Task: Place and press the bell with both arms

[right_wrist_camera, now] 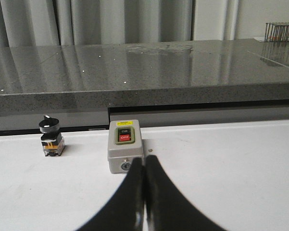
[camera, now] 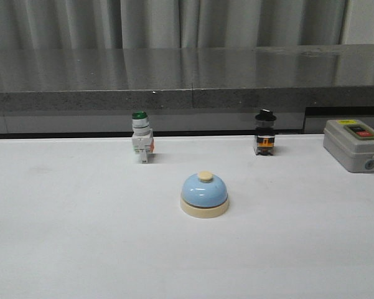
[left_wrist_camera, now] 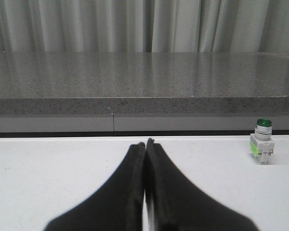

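The light-blue dome bell (camera: 204,194) with a cream base and cream button stands upright on the white table, near the middle of the front view. Neither arm shows in the front view. My left gripper (left_wrist_camera: 145,142) is shut and empty, its black fingers well above bare table; the bell is out of its view. My right gripper (right_wrist_camera: 144,157) is shut and empty, its tips just in front of the grey switch box (right_wrist_camera: 125,151); the bell is out of its view too.
A green-capped white push-button switch (camera: 141,136) stands behind the bell to the left, also in the left wrist view (left_wrist_camera: 261,141). A black-knobbed selector switch (camera: 265,132) stands behind to the right, also in the right wrist view (right_wrist_camera: 51,136). The grey box (camera: 355,144) sits far right. A grey stone ledge (camera: 187,81) runs along the back.
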Controlling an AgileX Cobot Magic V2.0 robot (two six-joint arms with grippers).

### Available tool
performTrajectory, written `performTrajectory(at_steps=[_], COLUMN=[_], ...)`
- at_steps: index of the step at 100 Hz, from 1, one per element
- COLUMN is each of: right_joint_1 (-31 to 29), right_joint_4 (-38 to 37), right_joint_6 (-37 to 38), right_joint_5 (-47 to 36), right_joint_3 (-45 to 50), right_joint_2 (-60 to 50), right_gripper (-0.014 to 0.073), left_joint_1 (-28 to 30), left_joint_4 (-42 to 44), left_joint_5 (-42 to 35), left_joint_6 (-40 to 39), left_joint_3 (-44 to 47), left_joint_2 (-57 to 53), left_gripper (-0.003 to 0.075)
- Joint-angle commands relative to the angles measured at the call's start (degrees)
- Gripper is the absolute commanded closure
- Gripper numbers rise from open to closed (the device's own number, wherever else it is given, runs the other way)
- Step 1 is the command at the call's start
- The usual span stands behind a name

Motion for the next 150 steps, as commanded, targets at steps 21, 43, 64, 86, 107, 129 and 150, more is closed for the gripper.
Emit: performTrajectory(at_steps=[21,43,64,86,107,129,150], right_joint_1=[-0.3,-0.3,-0.3,-0.3,-0.3,-0.3,-0.3], right_joint_4=[-0.5,-0.5,-0.5,-0.5,-0.5,-0.5,-0.3], right_joint_6=[-0.1,-0.1,-0.1,-0.1,-0.1,-0.1,-0.1], right_joint_5=[-4.7,-4.7,-4.7,-4.9,3.7,13.1,17.7], right_joint_3=[-0.9,-0.9,-0.9,-0.9,-6.0,-17.3,-27.1], right_joint_2=[-0.6,-0.6,-0.6,-0.6,1.1,12.8,28.1], right_gripper=[0.0654,0.0654,0.0654,0.0654,0.0654,0.0654,0.0654], left_joint_1=[0.1,0.1,0.1,0.1,0.1,0.1,0.1], left_joint_4=[-0.4,-0.4,-0.4,-0.4,-0.4,-0.4,-0.4], left_joint_5=[-5.7,-5.7,-5.7,-5.7,-5.7,-5.7,-5.7], left_joint_6=[-0.5,-0.5,-0.5,-0.5,-0.5,-0.5,-0.5], left_joint_3=[2.4,2.4,2.4,2.4,2.4,2.4,2.4], left_joint_2=[-1.6,-1.6,-1.6,-1.6,-1.6,-1.6,-1.6], left_gripper=[0.0741,0.0741,0.0741,0.0741,0.0741,0.0741,0.0741])
